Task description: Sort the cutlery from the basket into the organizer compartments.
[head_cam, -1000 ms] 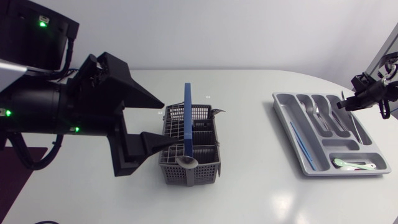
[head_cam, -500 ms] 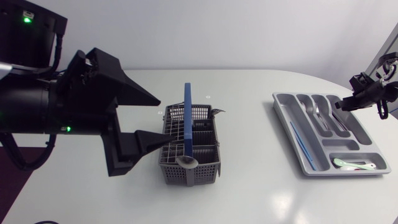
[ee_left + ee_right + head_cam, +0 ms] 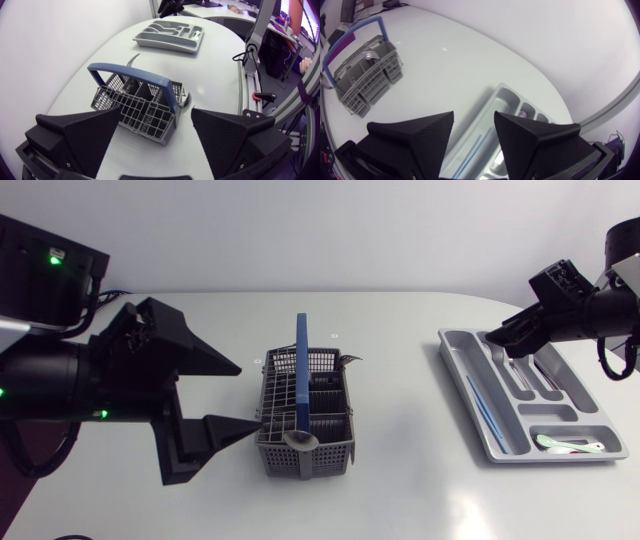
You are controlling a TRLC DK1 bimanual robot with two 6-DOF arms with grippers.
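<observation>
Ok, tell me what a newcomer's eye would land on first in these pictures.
First, the big black left gripper, open and aimed at the grey basket in the middle of the table, with its upright blue handle. Next, the grey tray at the table's right, with the right gripper open over it.

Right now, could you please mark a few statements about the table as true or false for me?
1. The left tool is open and empty. True.
2. The basket has a red handle. False: the handle is blue.
3. The organizer is empty. False: cutlery lies in several compartments.
4. The right tool is above the organizer. True.
</observation>
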